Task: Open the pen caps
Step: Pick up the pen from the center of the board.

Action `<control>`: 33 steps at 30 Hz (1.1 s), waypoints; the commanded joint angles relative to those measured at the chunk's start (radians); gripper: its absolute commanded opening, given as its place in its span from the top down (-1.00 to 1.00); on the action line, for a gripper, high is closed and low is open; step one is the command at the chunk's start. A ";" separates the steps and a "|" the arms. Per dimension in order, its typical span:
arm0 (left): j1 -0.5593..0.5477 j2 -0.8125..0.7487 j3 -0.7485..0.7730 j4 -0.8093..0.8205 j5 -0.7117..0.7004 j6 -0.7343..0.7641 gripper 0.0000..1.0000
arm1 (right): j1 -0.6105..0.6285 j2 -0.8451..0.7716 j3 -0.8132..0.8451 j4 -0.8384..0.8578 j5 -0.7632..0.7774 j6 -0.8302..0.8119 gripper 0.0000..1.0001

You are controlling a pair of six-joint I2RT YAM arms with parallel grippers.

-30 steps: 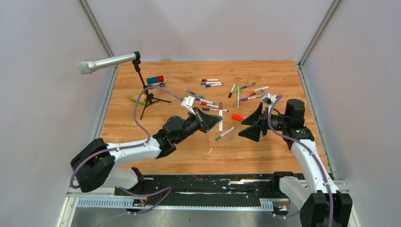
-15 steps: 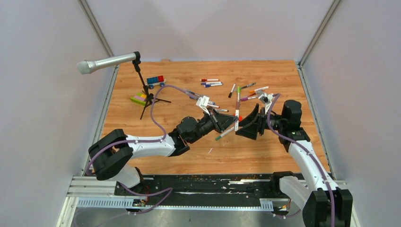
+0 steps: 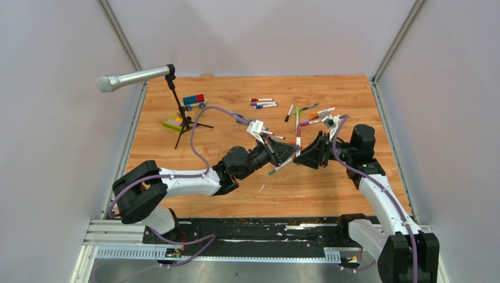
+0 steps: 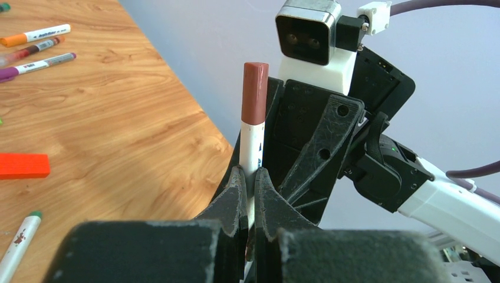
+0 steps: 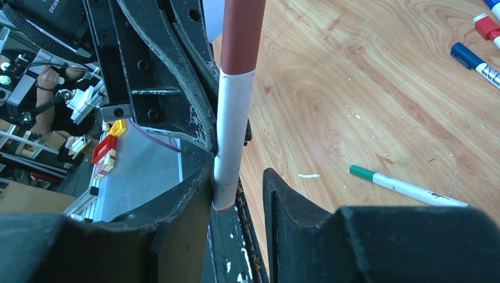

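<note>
My left gripper (image 4: 249, 177) clamped on the white barrel of a pen (image 4: 252, 141) at frame centre, brown-red cap (image 4: 255, 93) on and pointing up, my right gripper (image 5: 237, 175) parted around the barrel's end, one finger touching it, other pens (image 3: 263, 104) scattered on the table (image 3: 236, 88) at upper centre

**Pen** (image 4: 252, 147): I see a smooth, glossy white plastic barrel. Its cap (image 4: 255, 91) is brown-red plastic with a satin sheen.

**Left gripper** (image 4: 250, 177), at the pen: matt black plastic, grainy, edges scuffed whitish.

**Right gripper** (image 5: 236, 178), at the pen: the same matt black plastic, with pale scrapes.

**Table** (image 4: 118, 130), under the pen: wood grain with a low sheen, flecked with white marks.

**Block** (image 4: 23, 165), left of the pen: smooth orange-red plastic.

**Camera housing** (image 4: 308, 35), behind the pen: smooth silvery casing with a glossy black face.
</note>
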 commanded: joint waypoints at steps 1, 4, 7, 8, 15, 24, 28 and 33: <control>-0.011 0.002 0.030 0.040 -0.004 0.019 0.94 | 0.005 0.005 0.007 0.038 0.012 0.003 0.25; -0.011 0.005 0.030 0.038 0.000 0.017 0.91 | 0.005 0.010 0.009 0.044 0.014 0.010 0.17; -0.012 0.010 0.034 0.035 0.007 0.017 0.88 | 0.005 0.013 0.012 0.048 0.009 0.014 0.16; -0.011 0.012 0.036 0.033 0.008 0.018 0.86 | 0.005 0.013 0.013 0.049 0.008 0.013 0.16; -0.013 0.024 0.036 0.029 0.014 0.019 0.81 | -0.003 0.015 0.020 0.051 -0.005 0.021 0.21; -0.010 -0.023 0.031 0.003 -0.009 0.051 0.13 | -0.003 0.019 0.027 0.025 -0.027 -0.009 1.00; 0.000 -0.079 0.002 0.001 -0.024 0.093 -0.49 | -0.003 0.016 0.036 0.002 -0.061 -0.049 1.00; 0.052 -0.116 -0.030 0.033 0.037 0.068 -1.00 | -0.003 0.019 0.061 -0.094 -0.155 -0.182 1.00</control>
